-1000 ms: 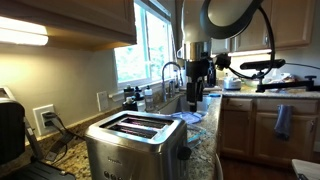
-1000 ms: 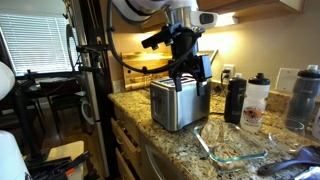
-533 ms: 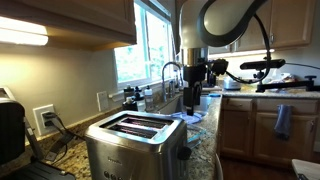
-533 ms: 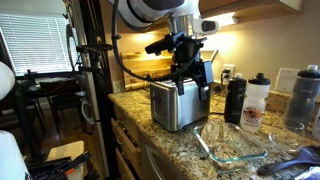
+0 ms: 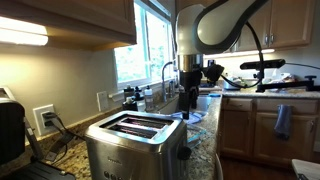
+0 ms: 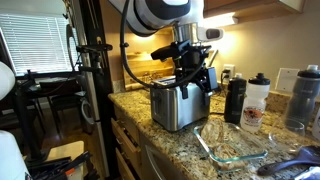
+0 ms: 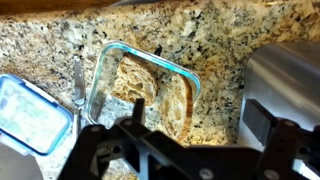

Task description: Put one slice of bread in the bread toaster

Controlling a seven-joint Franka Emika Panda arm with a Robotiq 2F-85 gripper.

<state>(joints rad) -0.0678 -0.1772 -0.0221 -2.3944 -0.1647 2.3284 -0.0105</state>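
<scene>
The slice of bread (image 7: 138, 80) lies flat in a glass dish (image 7: 97, 75) on the speckled stone tabletop (image 7: 50, 45), with at least one more slice against it. In the wrist view the dish sits almost straight below the tool (image 7: 197, 120), a little to the picture's left of the midline between the fingers. The dish's long side runs from the upper left to the lower right of that view. A blue lid (image 7: 28, 112) lies just beside it on the far side from the toaster (image 7: 285, 70). The toaster stands close on the opposite side, so the carry looks short and sideways. The tool is spread wide and holds nothing. In both exterior views the arm (image 5: 215, 22) bends over from above. Its wrist points straight down, and the tool (image 5: 188, 98) (image 6: 196, 88) hangs upright above the tabletop next to the toaster (image 5: 135, 140) (image 6: 178, 106), whose two top slots are empty.
</scene>
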